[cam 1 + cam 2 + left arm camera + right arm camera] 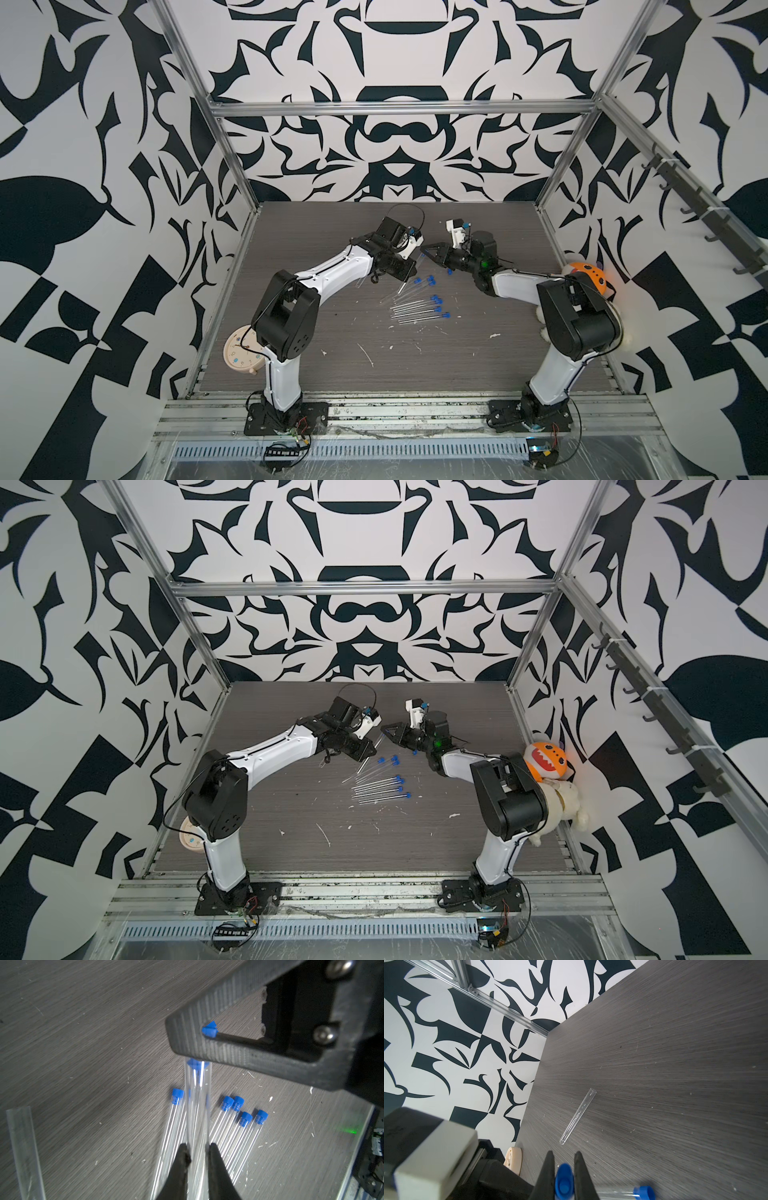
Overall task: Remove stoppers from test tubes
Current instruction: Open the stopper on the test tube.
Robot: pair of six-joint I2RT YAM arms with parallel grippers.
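right gripper [564, 1155] was pinched tight on a blue stopper [564, 1180], right at the lens. left gripper [198, 1147] was clamped on the tube [198, 1109] under it. capped tubes [419, 309] lay bunched mid-table [415, 374]; one bare tube [578, 1115] lay apart.

Several test tubes [378, 797] with blue stoppers [400, 779] lie on the tabletop [316, 862] near the left end effector [369, 752] and right end effector [385, 730].
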